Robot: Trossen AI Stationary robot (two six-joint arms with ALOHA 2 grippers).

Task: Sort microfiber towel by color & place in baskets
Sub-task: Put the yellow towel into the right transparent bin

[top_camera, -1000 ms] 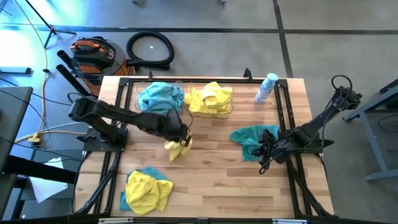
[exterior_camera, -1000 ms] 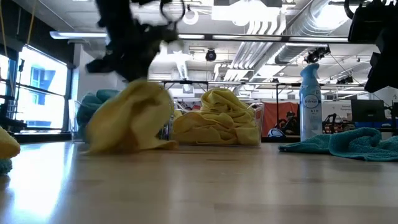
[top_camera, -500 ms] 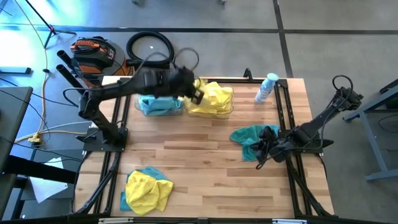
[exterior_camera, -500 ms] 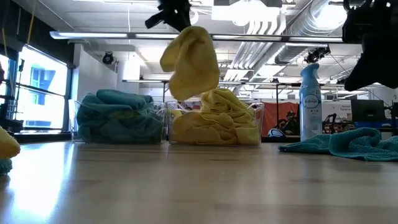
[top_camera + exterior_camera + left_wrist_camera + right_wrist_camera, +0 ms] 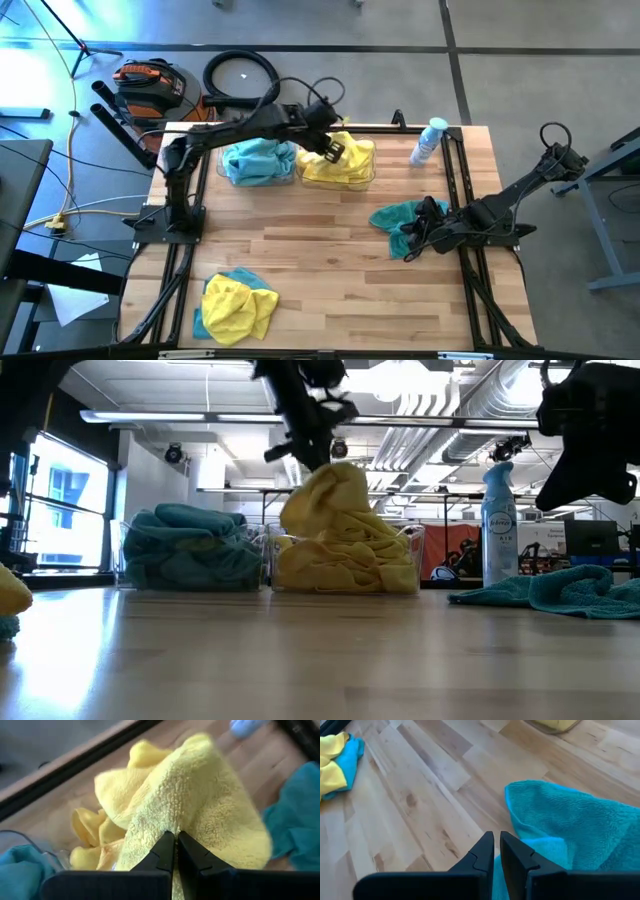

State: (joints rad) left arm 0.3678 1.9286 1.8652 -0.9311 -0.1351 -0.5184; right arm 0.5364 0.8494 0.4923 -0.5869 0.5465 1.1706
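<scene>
Yellow towel [image 5: 200, 795] pinched at a fold between the closed fingers of the left gripper [image 5: 333, 152], draped down onto the yellow pile [image 5: 345, 165] in the right-hand basket [image 5: 368, 178], at twelve o'clock on the table [image 5: 320, 260]. Seen from the low view, hanging just below the gripper [image 5: 305, 445], its lower part merged with the heap in the clear bin [image 5: 412, 565]. Directly at nine o'clock of that bin, touching it side by side, the second basket [image 5: 222, 170], filled with teal towels [image 5: 258, 160].

At three o'clock on the table, a teal towel [image 5: 400, 222] lying rumpled on the wood, right gripper [image 5: 412, 243] low at its five o'clock edge. In the right wrist view, fingers [image 5: 482, 852] nearly together, only a thin gap showing, tips over the teal cloth [image 5: 565, 825]; whether any cloth is caught between them cannot be told.

At seven o'clock near the front edge, a mixed heap [image 5: 238, 305] of yellow and teal towels, well apart from both grippers. At one o'clock, beside the yellow basket, a pale blue and white spray bottle [image 5: 430, 140] upright on the back corner.
</scene>
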